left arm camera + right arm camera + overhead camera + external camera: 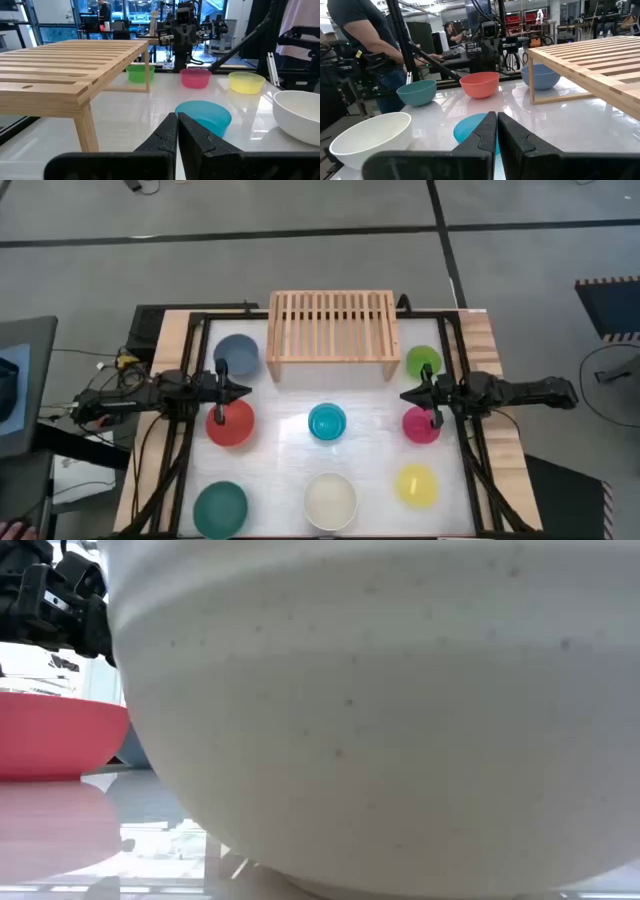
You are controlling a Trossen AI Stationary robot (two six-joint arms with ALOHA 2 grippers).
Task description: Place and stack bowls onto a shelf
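Observation:
Eight bowls stand base-down on the white table: slate-blue (pixel 237 352), red (pixel 230 423), dark green (pixel 220 508), cream-white (pixel 330 500), cyan (pixel 327 421), magenta (pixel 421 425), lime (pixel 424 361) and yellow (pixel 416 485). The light-wood slatted shelf (pixel 331 325) stands on its legs at the table's far middle, nothing on it. My left gripper (pixel 246 391) is shut and empty above the table between the slate-blue and red bowls. My right gripper (pixel 404 395) is shut and empty between the lime and magenta bowls. Both point toward the table's middle.
The cream-white bowl (pixel 380 710) fills the low view; the red bowl (pixel 60 735) shows beside it. A black frame (pixel 200 320) borders the table. People stand beyond the table (pixel 365 40). Free room lies around the cyan bowl and in front of the shelf.

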